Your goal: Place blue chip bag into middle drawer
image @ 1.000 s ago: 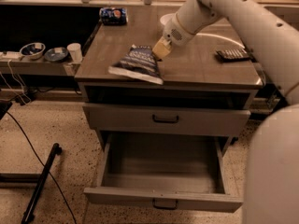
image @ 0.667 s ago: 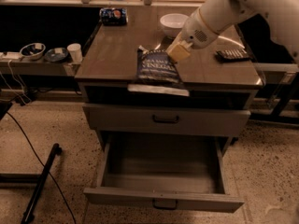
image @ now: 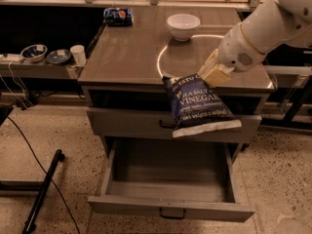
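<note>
Pinching fingers (image: 215, 73) atop blue chip bag (image: 199, 107)

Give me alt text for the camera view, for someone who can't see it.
The robot's tool grips the top of a blue chip bag, hanging it in front of a grey cabinet above the open middle drawer. A white bowl and a small blue can sit on the cabinet top.

The floor (image: 63, 130) was pale with little specks. A brown desk (image: 129, 52) stood in the middle. A low shelf (image: 36, 68) sat left, with dark behind.
</note>
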Controlling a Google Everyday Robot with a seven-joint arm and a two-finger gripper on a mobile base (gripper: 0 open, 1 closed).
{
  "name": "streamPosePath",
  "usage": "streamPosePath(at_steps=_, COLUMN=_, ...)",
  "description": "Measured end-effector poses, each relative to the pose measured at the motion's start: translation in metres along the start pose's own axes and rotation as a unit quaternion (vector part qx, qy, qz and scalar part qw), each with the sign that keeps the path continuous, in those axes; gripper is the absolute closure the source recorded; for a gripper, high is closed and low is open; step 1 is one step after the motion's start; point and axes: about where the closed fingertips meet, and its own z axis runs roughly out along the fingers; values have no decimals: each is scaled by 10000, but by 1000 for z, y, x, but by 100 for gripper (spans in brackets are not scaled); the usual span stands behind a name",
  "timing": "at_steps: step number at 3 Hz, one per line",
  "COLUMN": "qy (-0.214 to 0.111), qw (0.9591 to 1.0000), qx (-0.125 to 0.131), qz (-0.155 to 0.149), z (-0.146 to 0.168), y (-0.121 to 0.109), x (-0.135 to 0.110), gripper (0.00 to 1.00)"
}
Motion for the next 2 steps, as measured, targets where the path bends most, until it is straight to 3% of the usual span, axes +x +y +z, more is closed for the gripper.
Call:
streamPosePath(at_steps=1, qy=-386, qw=9988, qx=-283, qz=129, z=54, y=5, x=19, gripper=100)
streamPosePath(at_steps=2, qy=-661, qw=9971, qx=-291, qz=245, z=118, y=26, x=71, gripper=100)
